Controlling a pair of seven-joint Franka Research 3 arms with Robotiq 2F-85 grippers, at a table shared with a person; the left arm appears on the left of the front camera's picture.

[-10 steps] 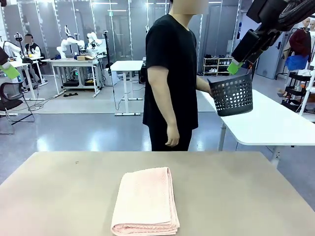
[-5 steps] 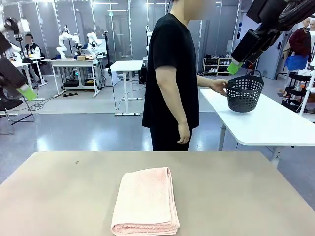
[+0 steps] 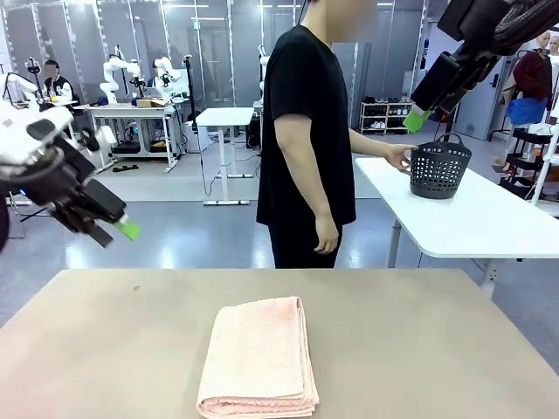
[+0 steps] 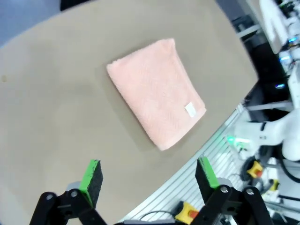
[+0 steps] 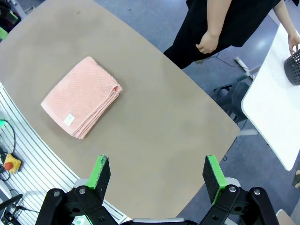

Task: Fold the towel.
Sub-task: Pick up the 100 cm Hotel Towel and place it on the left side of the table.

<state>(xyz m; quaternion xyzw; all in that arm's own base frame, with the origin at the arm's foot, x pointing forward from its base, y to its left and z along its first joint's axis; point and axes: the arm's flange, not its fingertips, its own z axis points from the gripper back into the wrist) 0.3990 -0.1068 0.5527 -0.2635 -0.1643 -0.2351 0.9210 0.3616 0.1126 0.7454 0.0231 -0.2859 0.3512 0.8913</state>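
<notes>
The pale salmon-pink terry towel lies folded into a thick rectangle on the tan bench, near the robot's edge and about midway across it. In the front view its layered edges face the near side. The left wrist view shows the towel with a small white tag near 1 corner, and the right wrist view shows it flat on the bench, its herringbone weave visible.

The left gripper, black with green pads, hangs in the air above the bench's left side, well apart from the towel; its jaws are released and carry nothing, as the left wrist view shows with both pads spread wide. The right gripper is raised high at the upper right, far from the towel, and in the right wrist view its jaws are likewise spread and empty.

A person in a black T-shirt stands at the far side of the bench, turned sideways, with 1 hand at a dark perforated plastic basket that sits on a white table behind. The other hand hangs by the person's side.
</notes>
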